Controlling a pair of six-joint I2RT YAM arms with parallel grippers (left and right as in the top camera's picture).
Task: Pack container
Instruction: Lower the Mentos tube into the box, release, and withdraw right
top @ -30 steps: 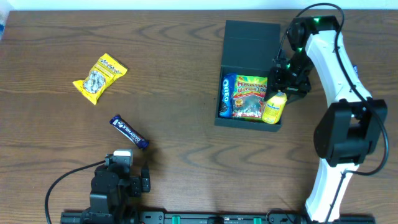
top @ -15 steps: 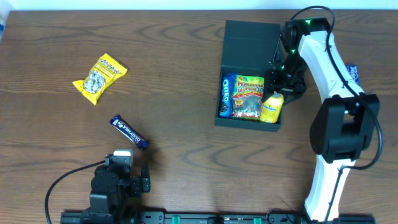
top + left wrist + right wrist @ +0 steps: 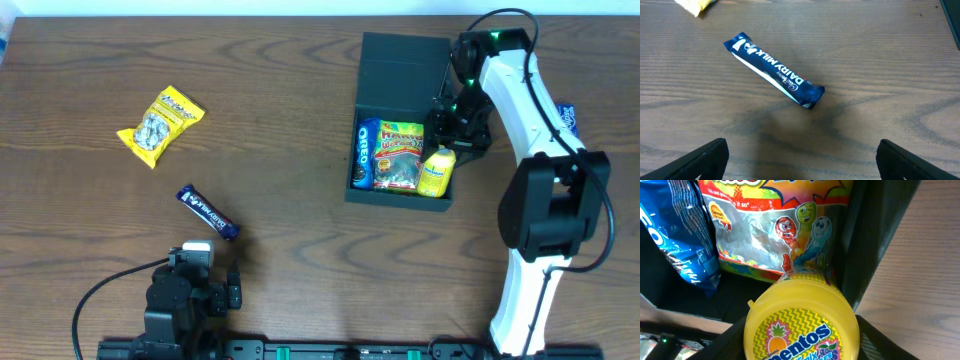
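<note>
Placing step: right gripper (image 3: pixel 446 150) pinching Mentos bottle (image 3: pixel 801 325), holding it inside container (image 3: pixel 400 62) beside gummy bag (image 3: pixel 772 225); next, likely seating, releasing.

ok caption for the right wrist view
Right gripper holds a yellow Mentos tub in the container beside a gummy bag

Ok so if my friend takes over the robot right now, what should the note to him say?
Left gripper: open, empty, above the table near the Dairy Milk bar.
Right gripper: shut on the Mentos bottle, at the right side of the container.
Done: Oreo pack and gummy bag lie inside.
Left to do: release the Mentos bottle, then pack the Dairy Milk bar and the yellow snack packet, both out on the table.
</note>
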